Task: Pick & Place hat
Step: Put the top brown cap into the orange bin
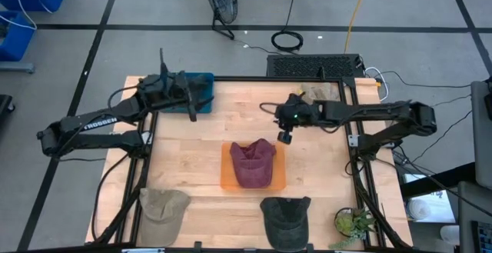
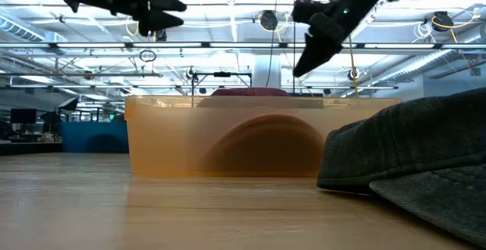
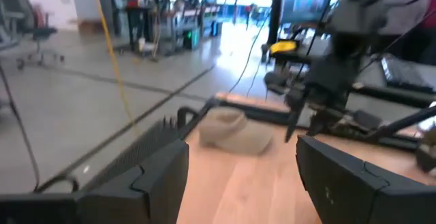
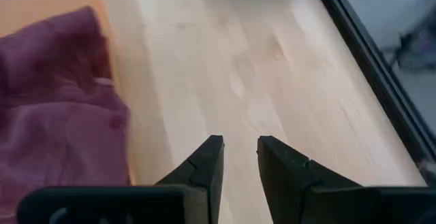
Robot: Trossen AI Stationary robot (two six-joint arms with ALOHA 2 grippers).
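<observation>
A maroon hat point(image 1: 252, 162) lies crumpled inside the orange tray point(image 1: 226, 178) at the table's middle; it also shows in the right wrist view point(image 4: 54, 115). A tan hat point(image 1: 163, 207) and a dark grey hat point(image 1: 286, 216) rest on the table near its near edge. My right gripper point(image 1: 284, 136) hovers just past the tray's far right corner, its fingers point(image 4: 204, 166) a narrow gap apart, holding nothing. My left gripper point(image 1: 192, 108) hangs wide open and empty in the air by the blue box point(image 1: 201, 84) at the far left.
A small potted plant point(image 1: 352, 224) stands at the near right corner. A tan cloth thing point(image 3: 235, 132) lies near the table's far right edge. Bare wood point(image 1: 231, 122) lies between the tray and the far edge. In the low view the grey hat point(image 2: 418, 166) fills the near right.
</observation>
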